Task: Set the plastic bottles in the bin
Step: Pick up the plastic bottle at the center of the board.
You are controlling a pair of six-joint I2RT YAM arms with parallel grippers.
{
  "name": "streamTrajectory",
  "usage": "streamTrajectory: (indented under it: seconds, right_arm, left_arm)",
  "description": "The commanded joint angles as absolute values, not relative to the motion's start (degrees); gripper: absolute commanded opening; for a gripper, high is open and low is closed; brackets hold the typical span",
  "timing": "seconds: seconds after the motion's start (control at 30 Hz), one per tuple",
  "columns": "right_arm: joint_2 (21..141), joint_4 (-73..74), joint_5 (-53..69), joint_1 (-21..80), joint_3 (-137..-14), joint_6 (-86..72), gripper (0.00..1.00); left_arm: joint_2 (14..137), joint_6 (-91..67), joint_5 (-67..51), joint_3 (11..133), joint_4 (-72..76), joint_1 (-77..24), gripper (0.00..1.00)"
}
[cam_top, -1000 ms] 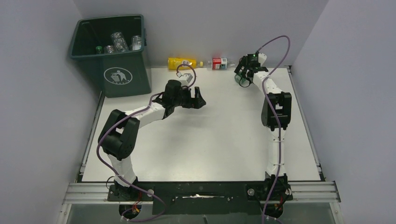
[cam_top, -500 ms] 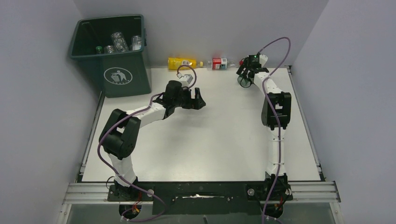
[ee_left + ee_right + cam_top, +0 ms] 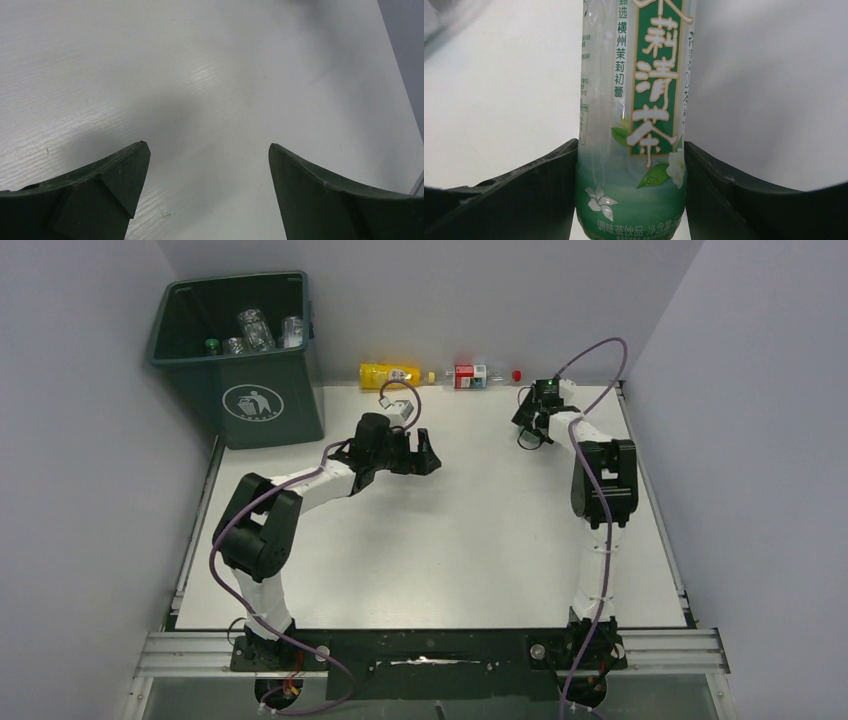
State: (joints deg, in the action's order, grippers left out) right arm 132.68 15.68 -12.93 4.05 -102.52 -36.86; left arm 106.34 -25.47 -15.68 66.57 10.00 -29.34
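The dark green bin point(image 3: 250, 400) stands at the far left corner, a few clear bottles point(image 3: 258, 330) inside. A yellow bottle point(image 3: 392, 373) and a red-labelled bottle point(image 3: 470, 375) lie along the far edge. A green-labelled bottle point(image 3: 639, 100) sits clamped in the right gripper point(image 3: 630, 142) near the far right corner.

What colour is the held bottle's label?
Green with white characters, on the bottle; right wrist view shows the label best.

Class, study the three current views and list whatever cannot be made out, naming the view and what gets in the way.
1. Top view: the walls of the bin hide its depths, so the bottles inside cannot be counted.
2. Right wrist view: frame edges cut off cap and base of the green-labelled bottle in the right gripper.
3. Top view: print on the yellow bottle is too small to read.
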Motion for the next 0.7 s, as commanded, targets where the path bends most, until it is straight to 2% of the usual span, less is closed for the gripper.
streamTrajectory:
  seconds: [0.0,0.3,0.67]
  right_arm:
    - [120.91,11.08,-15.21,3.71,-90.86,-37.37,0.59]
    - [100.12,4.34,-13.97,5.13,-62.23,-39.36,0.57]
    - [84.02,5.94,-11.54,12.95,-45.6,-40.14,0.58]
  left_arm:
    - [103.7,-26.78,-16.11,67.91,11.38,-30.17,0.9]
    - [99.13,-27.69,-16.31,64.01,8.73,-30.65,0.9]
    - [96.09,-29.86,-19.19,60.34,6.94,-31.67,0.9]
